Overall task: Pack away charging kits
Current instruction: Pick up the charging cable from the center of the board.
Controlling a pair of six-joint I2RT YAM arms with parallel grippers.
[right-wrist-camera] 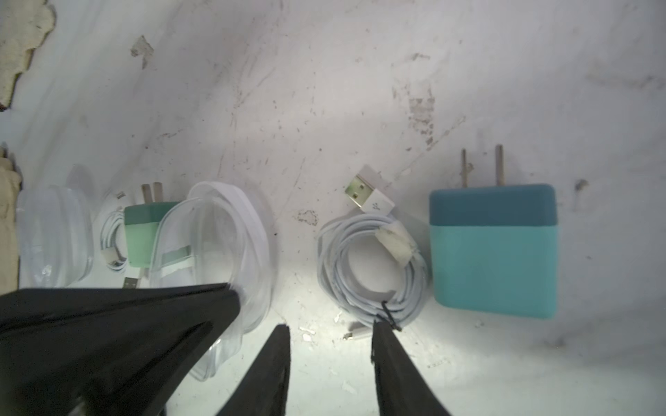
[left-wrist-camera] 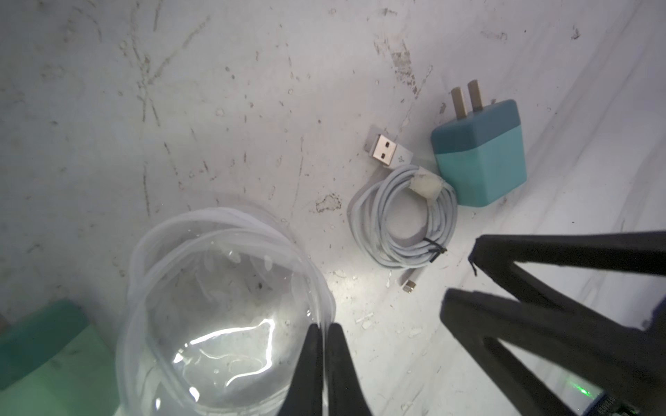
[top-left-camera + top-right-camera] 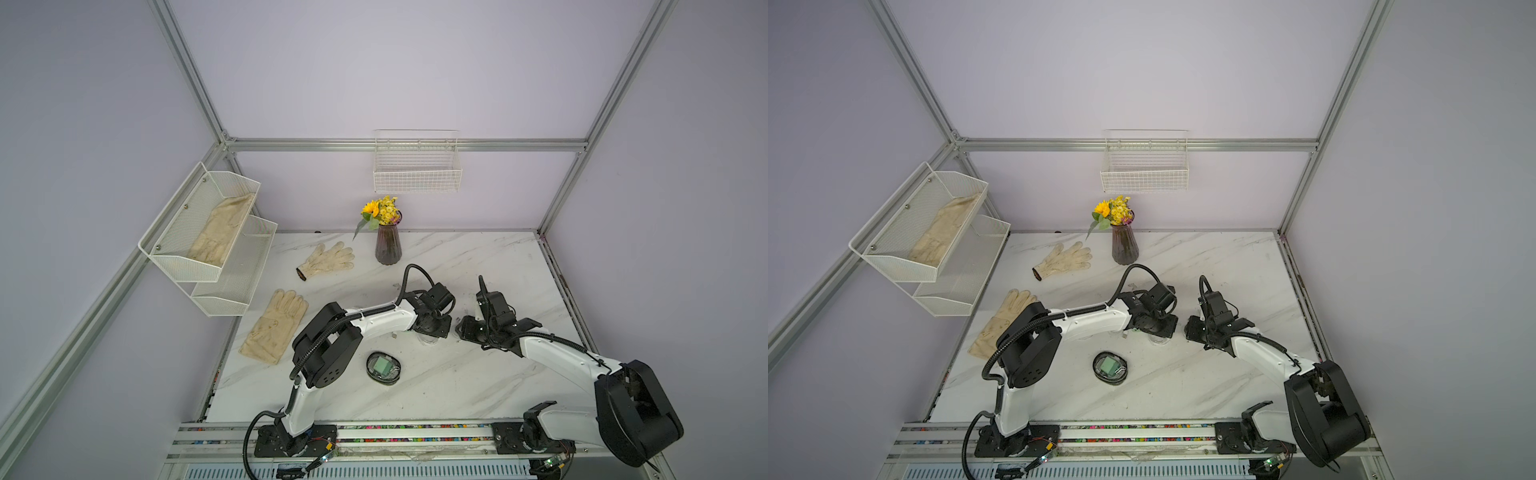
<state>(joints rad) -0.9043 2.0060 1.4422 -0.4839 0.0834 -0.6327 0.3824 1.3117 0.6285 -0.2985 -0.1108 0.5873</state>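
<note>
The green plug [image 2: 47,345] is a blur cut off at the edge, the clear case [image 2: 216,306] runs off it too, and a glove [image 1: 18,54] just peeks in.

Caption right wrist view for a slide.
Open right claw by coiled cable and blue charger; left claw pinches clear case.

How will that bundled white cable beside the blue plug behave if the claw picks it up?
It probably lifts as one bundle, since the coiled cable is bound by a tape wrap and a thin black tie. The free USB plug may dangle. It looks light and soft, so it will likely sag rather than stay stiff.
</note>
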